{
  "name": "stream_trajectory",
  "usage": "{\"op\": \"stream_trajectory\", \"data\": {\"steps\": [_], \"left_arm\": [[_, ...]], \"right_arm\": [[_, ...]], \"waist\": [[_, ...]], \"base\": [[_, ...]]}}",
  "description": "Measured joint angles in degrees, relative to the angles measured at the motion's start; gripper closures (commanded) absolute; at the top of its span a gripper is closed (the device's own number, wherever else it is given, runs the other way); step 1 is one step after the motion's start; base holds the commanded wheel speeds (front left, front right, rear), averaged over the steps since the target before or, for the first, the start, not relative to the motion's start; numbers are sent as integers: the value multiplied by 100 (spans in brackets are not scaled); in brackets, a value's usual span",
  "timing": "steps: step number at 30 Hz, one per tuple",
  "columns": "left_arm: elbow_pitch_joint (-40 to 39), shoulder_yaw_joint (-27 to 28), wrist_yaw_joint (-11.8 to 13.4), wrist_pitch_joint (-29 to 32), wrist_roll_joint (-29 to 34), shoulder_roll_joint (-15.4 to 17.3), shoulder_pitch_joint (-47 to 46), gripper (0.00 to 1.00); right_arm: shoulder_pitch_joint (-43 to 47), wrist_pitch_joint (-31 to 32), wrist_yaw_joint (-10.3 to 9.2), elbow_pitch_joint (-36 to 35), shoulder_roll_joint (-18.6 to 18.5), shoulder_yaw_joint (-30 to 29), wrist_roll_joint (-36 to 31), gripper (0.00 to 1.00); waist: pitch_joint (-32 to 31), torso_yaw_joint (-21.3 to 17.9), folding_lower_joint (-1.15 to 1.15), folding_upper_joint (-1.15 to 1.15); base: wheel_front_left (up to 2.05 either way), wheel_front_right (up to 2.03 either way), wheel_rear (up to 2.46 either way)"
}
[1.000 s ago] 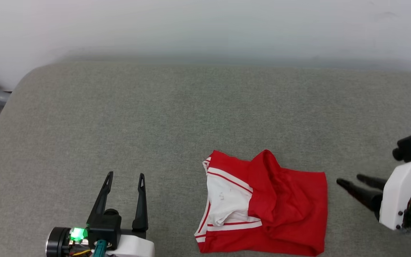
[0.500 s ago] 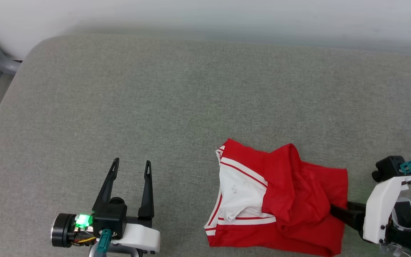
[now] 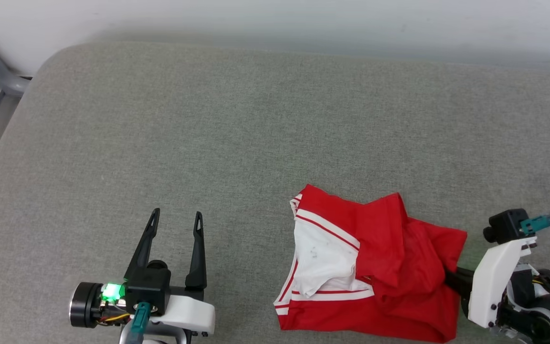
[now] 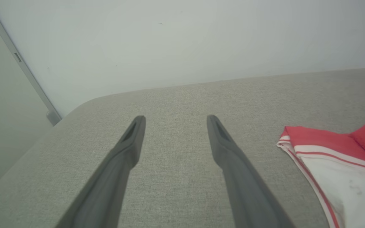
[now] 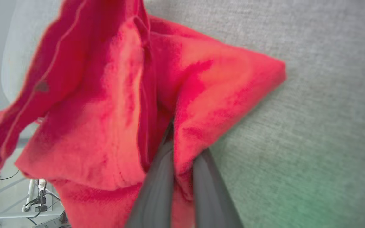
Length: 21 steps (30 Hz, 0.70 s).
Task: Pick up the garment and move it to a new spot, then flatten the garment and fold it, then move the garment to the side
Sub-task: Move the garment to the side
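Crumpled red jersey garment [image 3: 399, 267]: white sleeve panel at left, red-and-white striped trim on edges. Plain grey-green woven cushion [image 3: 237, 134] under it. Left gripper [image 3: 177, 213]: black fingers, white shell, green lamp.

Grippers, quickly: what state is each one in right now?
Left gripper: open, holding nothing, over the grey cushion.
Right gripper: shut on the red jersey T-shirt, pinching cloth at its edge.
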Motion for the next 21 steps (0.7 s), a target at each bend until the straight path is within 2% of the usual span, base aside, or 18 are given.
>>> {"op": "stream_trajectory", "data": {"steps": [11, 21], "left_arm": [[51, 71, 9, 0, -55, -26, 98, 0], [4, 171, -22, 0, -108, -47, 195, 0]], "right_arm": [[-260, -743, -1, -720, -532, 542, -175, 100], [-618, -853, -1, -1414, -1301, 800, -720, 100]], "waist": [[-290, -324, 0, 0], [-390, -1036, -1, 0]], "base": [[0, 0, 0], [0, 0, 0]]}}
